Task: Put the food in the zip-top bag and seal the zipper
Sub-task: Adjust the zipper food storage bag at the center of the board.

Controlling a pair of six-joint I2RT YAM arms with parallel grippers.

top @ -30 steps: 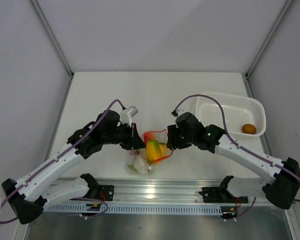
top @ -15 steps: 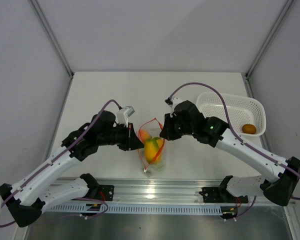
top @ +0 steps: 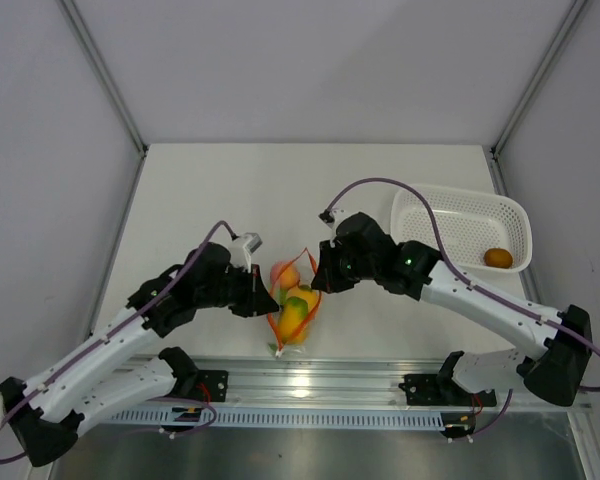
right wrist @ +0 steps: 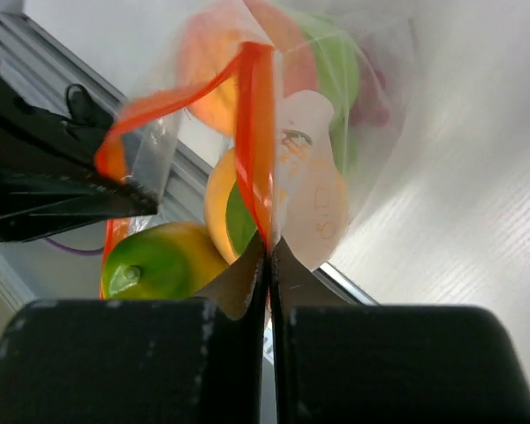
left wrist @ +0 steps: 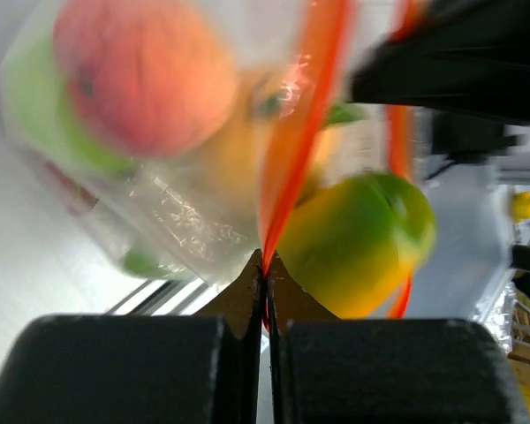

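Top external view, entry by item.

**Zip-top bag** (top: 298, 292): clear and crinkled, held up between the two arms near the front edge of the desk (top: 200, 190). Whether its bottom touches the surface cannot be told.

**Zipper** (right wrist: 256, 132): red-orange strip, its two sides parted, so the mouth is unsealed.

**Left gripper** (left wrist: 265, 261): jaws fully closed, pinching one side of the strip.

**Right gripper** (right wrist: 267, 247): jaws fully closed, pinching the opposite side.

**Food** (left wrist: 141, 79): several pieces bunched inside the film. A yellow-green piece (top: 293, 318) lies at the mouth, between the two strip halves. A brown piece (top: 498, 258) sits apart in the white basket (top: 460, 195).

**Hazards, as judged:**
- The yellow-green piece may drop out if the mouth tips or is pulled wider.
- If it stays there, it would block the strips from meeting.
- Each pinch holds only thin plastic, so the load's weight could slip the strip free.
- Sealing now would shut the brown piece out.
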